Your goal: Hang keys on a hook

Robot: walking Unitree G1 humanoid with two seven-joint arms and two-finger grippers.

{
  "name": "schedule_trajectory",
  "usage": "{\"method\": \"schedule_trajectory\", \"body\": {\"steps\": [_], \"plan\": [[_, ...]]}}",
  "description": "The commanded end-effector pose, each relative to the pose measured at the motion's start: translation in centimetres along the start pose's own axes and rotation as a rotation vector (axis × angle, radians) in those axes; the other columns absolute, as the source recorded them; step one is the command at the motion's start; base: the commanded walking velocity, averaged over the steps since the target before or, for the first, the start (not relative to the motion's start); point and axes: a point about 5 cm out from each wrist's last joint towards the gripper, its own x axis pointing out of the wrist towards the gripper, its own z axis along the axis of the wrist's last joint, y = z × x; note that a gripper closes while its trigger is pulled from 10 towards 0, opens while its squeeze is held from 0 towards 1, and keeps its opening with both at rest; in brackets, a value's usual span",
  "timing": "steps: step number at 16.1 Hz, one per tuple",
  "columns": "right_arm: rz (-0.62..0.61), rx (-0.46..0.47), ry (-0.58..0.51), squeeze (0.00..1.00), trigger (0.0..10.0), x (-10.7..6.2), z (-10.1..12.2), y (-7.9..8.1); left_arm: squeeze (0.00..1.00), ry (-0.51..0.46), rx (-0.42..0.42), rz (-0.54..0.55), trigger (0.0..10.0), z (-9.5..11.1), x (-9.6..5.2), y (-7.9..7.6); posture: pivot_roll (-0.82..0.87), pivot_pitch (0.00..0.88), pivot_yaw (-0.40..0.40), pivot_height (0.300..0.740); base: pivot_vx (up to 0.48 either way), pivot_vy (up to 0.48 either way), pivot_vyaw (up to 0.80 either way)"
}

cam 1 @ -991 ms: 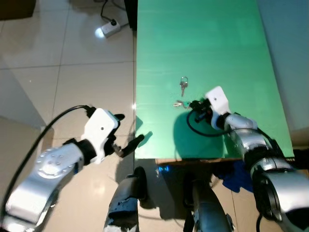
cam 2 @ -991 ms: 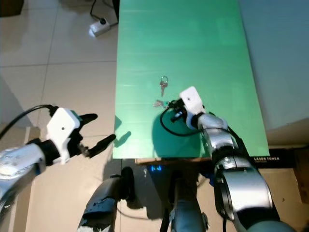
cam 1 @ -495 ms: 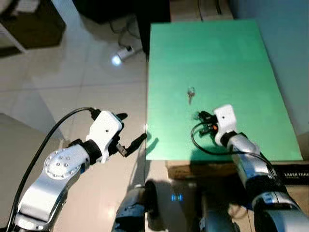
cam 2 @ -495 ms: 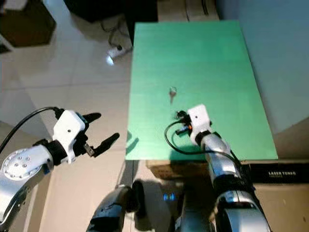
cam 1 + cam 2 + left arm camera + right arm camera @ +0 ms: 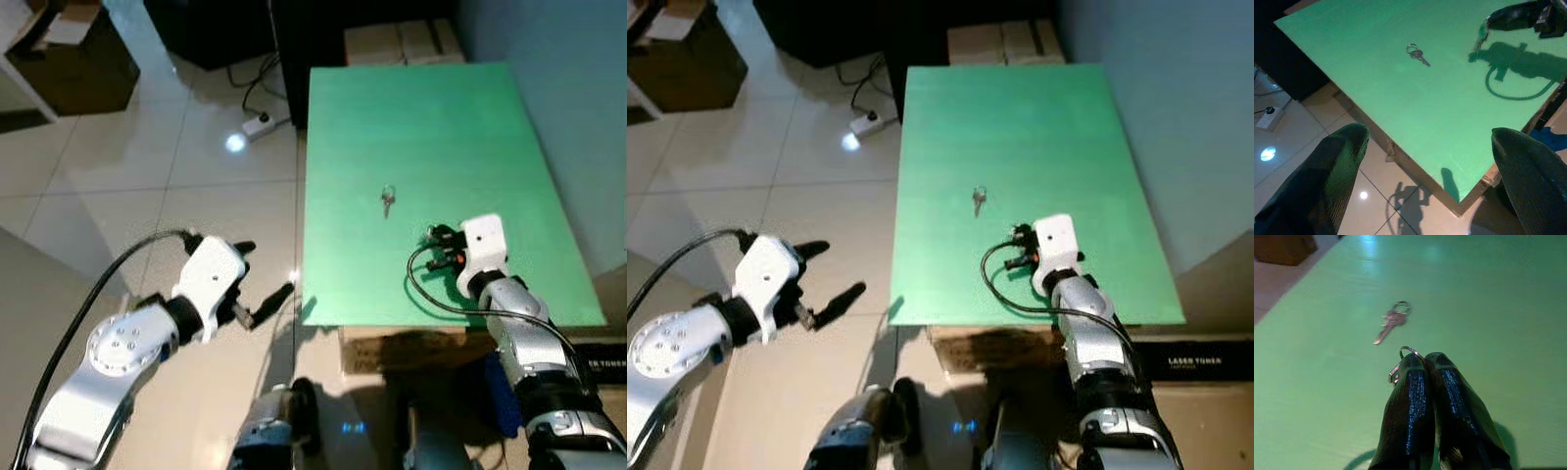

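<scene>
**Two key sets, one gripped over a green bench**

Two sets of metal keys show. One loose key on its ring [image 5: 388,200] lies flat mid-bench [image 5: 411,117], long axis running near to far, ring at the far end. The right gripper [image 5: 1420,363] hovers over the bench's near half, about midway across, fingers pressed together on a second key ring [image 5: 1400,363]. The left gripper [image 5: 263,294], fingers spread wide and empty, hangs over glossy floor tiles [image 5: 157,166] left of the bench's near edge.
</scene>
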Motion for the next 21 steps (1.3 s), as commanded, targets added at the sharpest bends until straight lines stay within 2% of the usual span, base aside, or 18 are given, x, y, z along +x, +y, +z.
{"method": "schedule_trajectory", "body": {"steps": [1, 4, 8, 9, 10, 11, 12, 17, 21], "plan": [[-0.057, 0.009, 0.036, 0.0, 10.0, -0.2, -0.5, -0.4, 0.0, 0.007, 0.023, 0.015, 10.0, 0.0, -0.4, 0.0, 0.05, 0.198, 0.11, 0.74, 0.0, 0.0, 0.0], [-0.134, 0.028, 0.058, 0.0, 10.0, -0.2, -0.9, -0.3, 0.0, 0.008, 0.026, 0.034, 10.0, 0.1, -0.9, 0.0, 0.08, 0.183, 0.094, 0.74, 0.0, 0.0, 0.0], [-0.132, 0.028, 0.057, 0.0, 10.0, 0.5, -0.7, 0.7, 0.0, 0.011, 0.041, 0.034, 10.0, 0.1, -0.8, 0.6, 0.06, 0.174, 0.105, 0.74, 0.0, 0.0, 0.0], [-0.128, 0.033, 0.058, 0.24, 10.0, 0.5, -0.7, 0.9, 0.0, 0.009, 0.041, 0.029, 10.0, 0.1, -0.7, 0.6, 0.06, 0.174, 0.109, 0.74, 0.0, 0.0, 0.0], [-0.121, 0.023, 0.072, 0.84, 10.0, 0.6, -0.8, 1.1, 0.0, 0.006, 0.04, 0.02, 10.0, 0.2, -0.6, 0.4, 0.06, 0.177, 0.115, 0.74, 0.0, 0.0, 0.0], [-0.122, 0.015, 0.08, 0.84, 10.0, 0.6, -0.9, 1.1, 0.0, 0.006, 0.04, 0.017, 10.0, 0.2, -0.5, 0.4, 0.06, 0.177, 0.116, 0.74, 0.0, 0.0, 0.0], [-0.127, 0.011, 0.089, 1.0, 10.0, 0.6, -1.1, 1.1, 0.0, 0.007, 0.04, 0.014, 10.0, 0.2, -0.5, 0.3, 0.05, 0.179, 0.12, 0.74, 0.0, 0.0, 0.0], [-0.139, 0.007, 0.145, 1.0, 10.0, 1.0, -2.1, 1.0, 0.0, 0.023, 0.056, 0.008, 10.0, 0.2, -0.7, 0.6, 0.08, 0.194, 0.128, 0.74, 0.0, 0.0, 0.0], [-0.033, 0.025, 0.048, 1.0, 10.0, 1.7, -0.4, 1.8, 0.0, 0.025, 0.058, 0.011, 10.0, 0.2, -0.9, 0.7, 0.09, 0.195, 0.129, 0.74, 0.0, 0.0, 0.0]]}}
